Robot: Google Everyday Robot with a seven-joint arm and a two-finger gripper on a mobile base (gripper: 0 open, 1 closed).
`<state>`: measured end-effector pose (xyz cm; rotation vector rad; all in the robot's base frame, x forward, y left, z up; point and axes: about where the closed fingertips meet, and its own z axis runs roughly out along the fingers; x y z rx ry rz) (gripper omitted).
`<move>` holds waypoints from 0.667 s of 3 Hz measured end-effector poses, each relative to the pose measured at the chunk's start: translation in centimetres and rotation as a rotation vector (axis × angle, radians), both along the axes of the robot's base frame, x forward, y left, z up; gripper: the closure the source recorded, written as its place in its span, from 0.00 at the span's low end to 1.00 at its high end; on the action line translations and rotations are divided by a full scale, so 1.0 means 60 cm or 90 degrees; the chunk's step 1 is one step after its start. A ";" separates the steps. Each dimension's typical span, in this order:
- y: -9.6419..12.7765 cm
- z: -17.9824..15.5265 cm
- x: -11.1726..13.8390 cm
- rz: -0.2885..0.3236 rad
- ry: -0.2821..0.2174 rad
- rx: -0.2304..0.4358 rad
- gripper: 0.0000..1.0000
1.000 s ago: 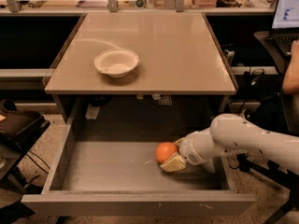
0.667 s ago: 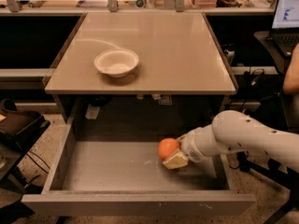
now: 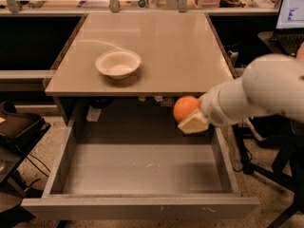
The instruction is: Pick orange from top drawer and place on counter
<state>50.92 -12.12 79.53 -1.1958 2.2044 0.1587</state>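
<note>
— Where is the small, round, smooth orange (image 3: 185,107) at this moment?

— It's off the floor of the wide, shallow grey drawer (image 3: 142,167). It hangs in the air over the back right corner, roughly level with the front edge of the flat beige-tan bench (image 3: 180,51). The gripper (image 3: 190,117) on the thick white arm (image 3: 256,94) reaches in from the right. Its jaws are pinching the orange, with one pale pad showing under the near side.

— So which way does it have to travel?

— Up and away from the camera, I'd judge. The bench top lies just above and behind the fruit, so it must clear that edge before moving in over the surface. Being round, it has no long axis to mind.

— Is anything in the way up there?

— A round white bowl (image 3: 118,63) sits on the left half, well apart from the orange. The right half, straight behind the gripper, is bare and looks like the shortest path.
</note>
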 end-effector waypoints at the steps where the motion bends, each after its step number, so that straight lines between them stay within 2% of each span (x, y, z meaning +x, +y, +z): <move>1: -0.006 0.167 0.029 -0.044 -0.046 -0.018 1.00; 2: -0.001 0.215 0.038 -0.059 -0.060 -0.004 1.00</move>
